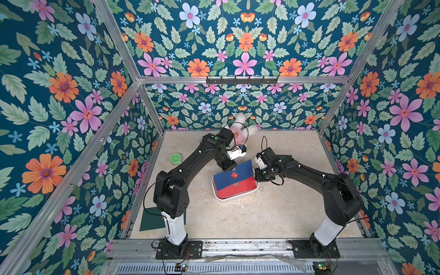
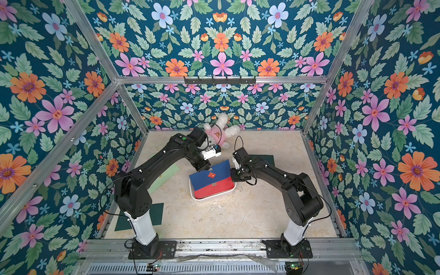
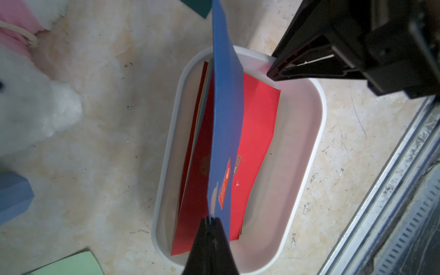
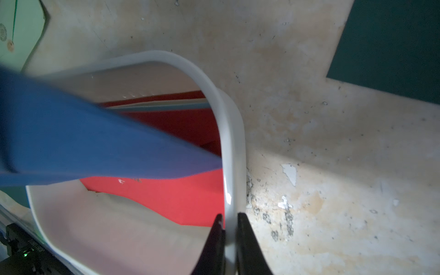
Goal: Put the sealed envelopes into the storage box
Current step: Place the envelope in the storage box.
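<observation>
You'll see your left end effector (image 3: 210, 220) pinched shut on one edge of the blue envelope (image 3: 226, 114), which stands on edge and reaches away from the fingertips down into the white box (image 3: 307, 166). Its orange seal sticker (image 3: 225, 185) sits just beyond the tips; the print is too small to read. Under the blue one a red envelope (image 3: 257, 133) lies tilted in the box, its sticker showing letters like "no", the rest hidden. Your right end effector (image 4: 229, 228) is clamped narrowly on the box's rim, one finger inside and one outside. Farther off on the worktop (image 1: 238, 221) lie a dark green envelope (image 1: 150, 219) and a green-lidded jar (image 1: 175, 158).
</observation>
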